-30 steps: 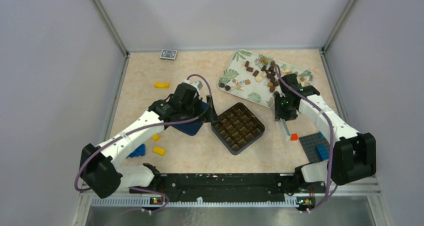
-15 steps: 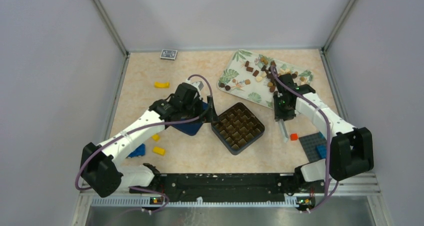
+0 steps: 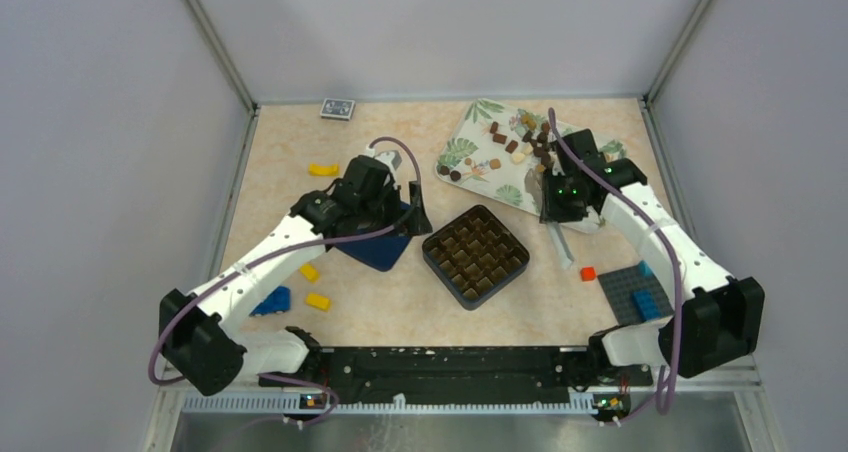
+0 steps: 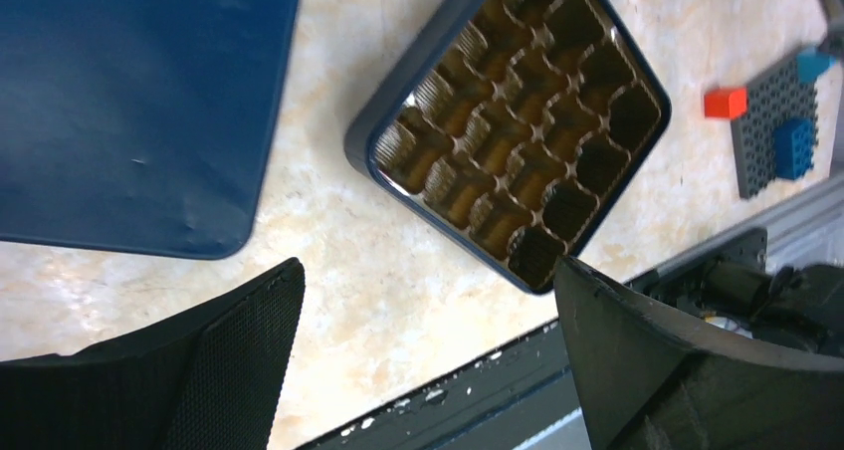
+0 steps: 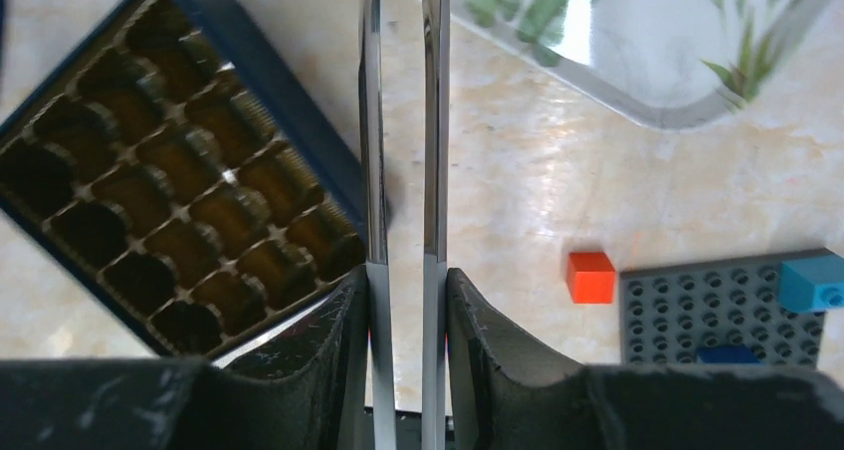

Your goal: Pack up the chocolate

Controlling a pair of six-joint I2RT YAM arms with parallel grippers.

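Chocolate (image 3: pixel 511 146) on tray (image 3: pixel 478 122), box (image 3: pixel 428 253) seemingly empty, left gripper (image 4: pixel 428 311) agape, right gripper (image 5: pixel 406 291) squeezing tweezers (image 5: pixel 372 121).

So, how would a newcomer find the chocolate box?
Start at the middle of the beige table. The box is the dark blue square there. Unlike the flat blue panel beside it, it holds a grid of brown cups.

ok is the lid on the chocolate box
No, the box stands uncovered and the blue lid lies flat beside it.

White arms (image 3: pixel 262 259), black joints (image 3: pixel 205 350), purple cables (image 3: pixel 400 149)
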